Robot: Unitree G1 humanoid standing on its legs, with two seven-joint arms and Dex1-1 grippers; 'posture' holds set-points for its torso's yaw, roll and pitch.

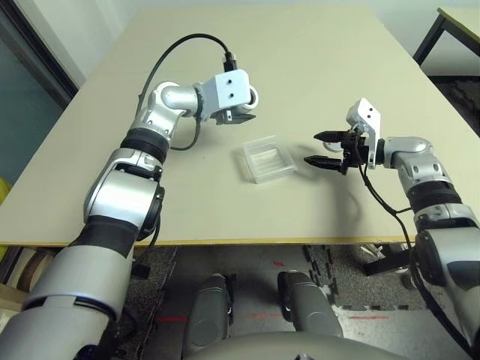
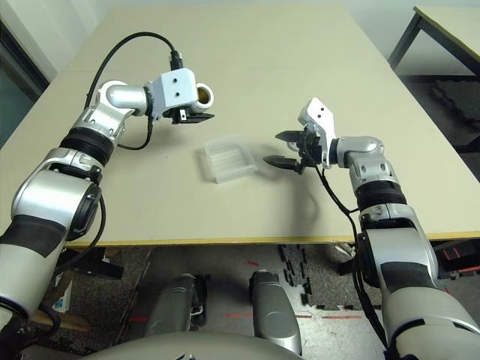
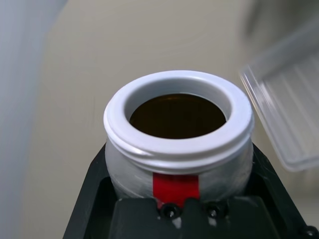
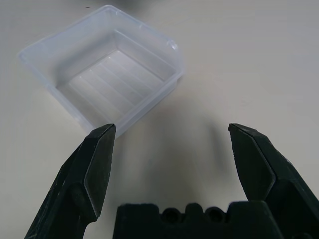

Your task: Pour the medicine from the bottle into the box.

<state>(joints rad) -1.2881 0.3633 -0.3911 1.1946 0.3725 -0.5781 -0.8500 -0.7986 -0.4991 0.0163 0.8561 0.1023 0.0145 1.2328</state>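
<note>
My left gripper (image 1: 238, 116) is shut on the bottle (image 3: 177, 144), a silver-grey cylinder with a red mark. The bottle (image 1: 252, 96) is held roughly upright above the table, uncapped, its white-rimmed mouth facing mostly up. Its inside looks dark brown, and the medicine is hidden. The box (image 1: 266, 159), a clear shallow tray, rests on the table below and to the right of the bottle's mouth. Its ribbed floor (image 4: 107, 74) is bare. My right gripper (image 1: 321, 148) hovers just right of the box, open, with nothing between its fingers (image 4: 97, 164).
The beige table (image 1: 315, 60) stretches far behind the box. Its front edge (image 1: 247, 241) runs close below both arms. A second table (image 1: 459, 21) stands at the far right. A black cable (image 1: 169, 56) loops over my left wrist.
</note>
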